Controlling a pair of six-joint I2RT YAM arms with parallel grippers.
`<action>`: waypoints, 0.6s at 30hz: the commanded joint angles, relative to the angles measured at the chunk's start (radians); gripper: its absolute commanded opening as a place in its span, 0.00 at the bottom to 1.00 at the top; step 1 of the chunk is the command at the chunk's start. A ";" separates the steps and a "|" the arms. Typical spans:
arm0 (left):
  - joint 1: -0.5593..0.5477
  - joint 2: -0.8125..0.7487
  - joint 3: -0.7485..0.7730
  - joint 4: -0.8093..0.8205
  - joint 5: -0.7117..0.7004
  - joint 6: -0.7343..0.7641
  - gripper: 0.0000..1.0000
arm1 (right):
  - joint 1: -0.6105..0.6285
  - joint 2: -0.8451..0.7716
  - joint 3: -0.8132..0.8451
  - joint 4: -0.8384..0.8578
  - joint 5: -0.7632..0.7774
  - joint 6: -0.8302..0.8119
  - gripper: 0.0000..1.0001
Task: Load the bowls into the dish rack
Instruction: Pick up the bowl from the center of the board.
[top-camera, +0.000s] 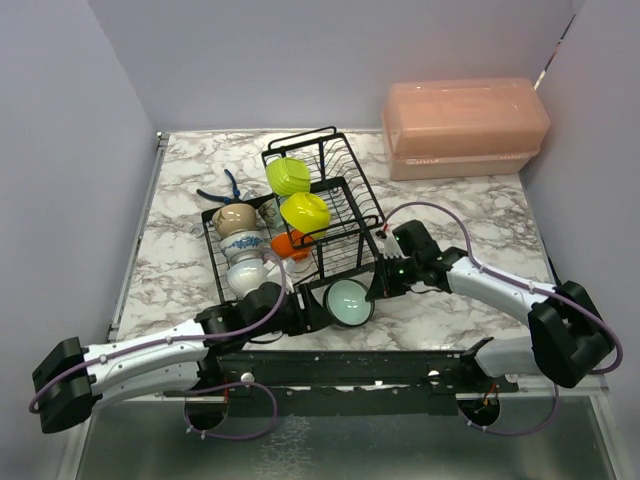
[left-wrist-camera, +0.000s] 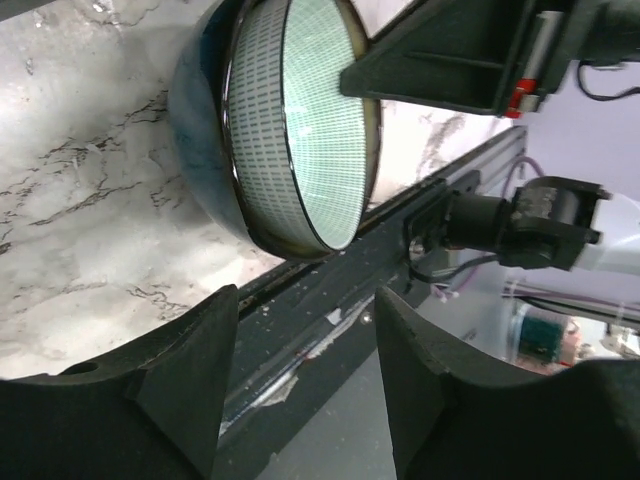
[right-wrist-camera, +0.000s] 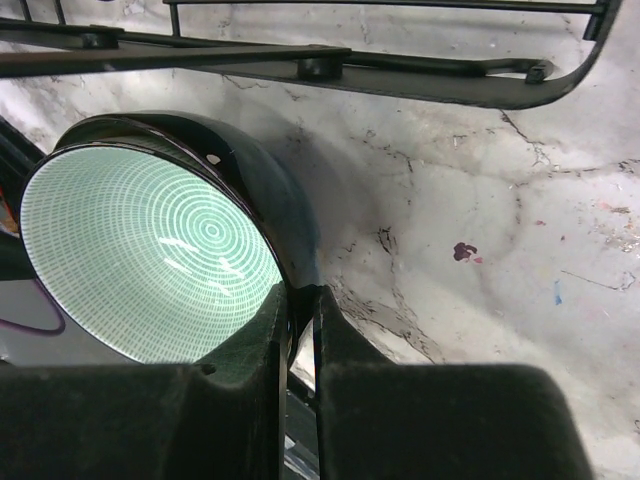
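Pinching the rim of the pale teal bowl (right-wrist-camera: 150, 250), the right gripper (right-wrist-camera: 303, 312) holds it on edge just before the dish rack (top-camera: 340, 215). The left wrist view shows the left gripper (left-wrist-camera: 305, 315) spread, just short of the bowl.

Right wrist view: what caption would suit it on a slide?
Right gripper pinches the rim of the tilted teal bowl beside the dish rack.

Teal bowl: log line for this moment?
teal bowl: tipped up, outside dish rack | right claw: shut on rim | left claw: open, beside bowl
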 joint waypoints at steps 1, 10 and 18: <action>-0.035 0.102 0.045 0.069 -0.111 -0.011 0.57 | 0.037 -0.009 -0.023 -0.092 0.041 -0.005 0.00; -0.039 0.100 0.073 0.068 -0.184 -0.013 0.48 | 0.063 -0.021 -0.036 -0.102 0.065 -0.005 0.00; -0.039 0.096 0.050 0.069 -0.223 -0.040 0.51 | 0.071 -0.013 -0.026 -0.110 0.071 -0.015 0.00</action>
